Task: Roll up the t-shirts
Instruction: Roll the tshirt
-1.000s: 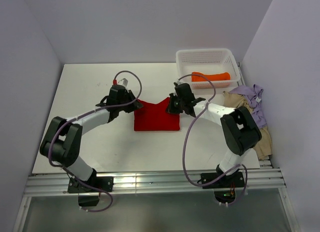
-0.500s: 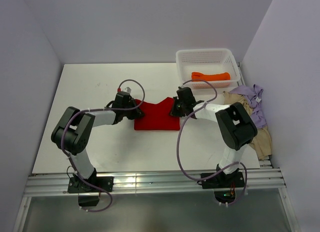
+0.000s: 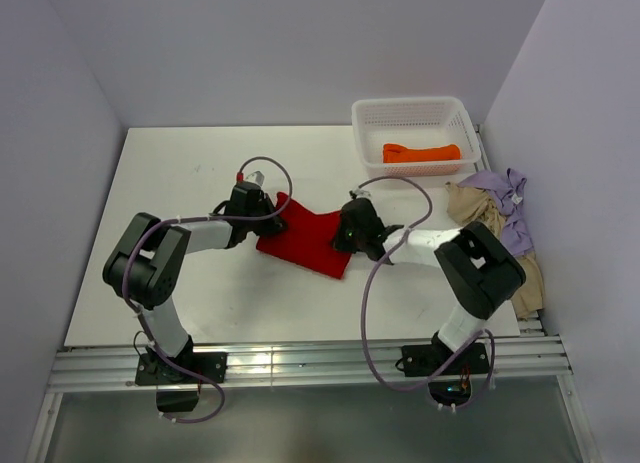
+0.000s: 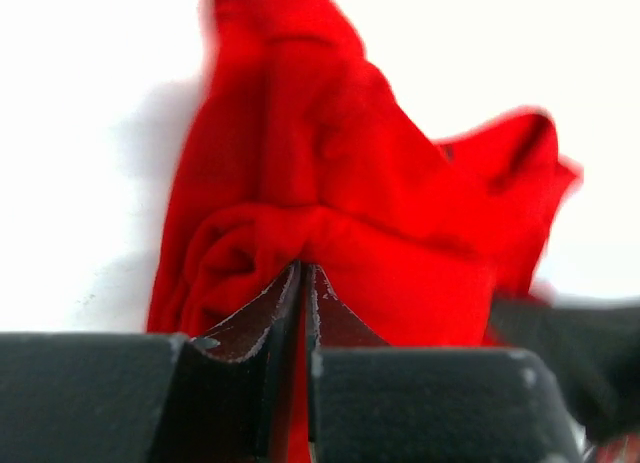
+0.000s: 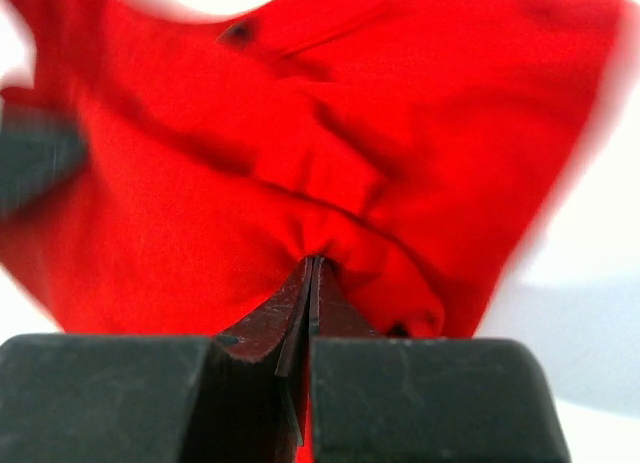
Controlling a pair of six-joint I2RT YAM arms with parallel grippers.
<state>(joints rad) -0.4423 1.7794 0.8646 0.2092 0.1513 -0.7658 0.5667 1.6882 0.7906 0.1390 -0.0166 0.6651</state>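
Note:
The red t-shirt lies folded on the white table between my two grippers, slanting down to the right. My left gripper is shut on its upper left edge; the left wrist view shows the cloth bunched at the closed fingertips. My right gripper is shut on its right edge; the right wrist view shows red cloth puckered at the closed fingertips. An orange t-shirt lies rolled in the white basket. The lilac t-shirt and the beige t-shirt lie heaped at the right.
The white mesh basket stands at the back right of the table. Purple cables loop above both arms. The walls close in on left, back and right.
The right gripper has pulled the red shirt toward the near side; its right end has swung down and forward, so it now lies slanted. The right gripper moved nearer.

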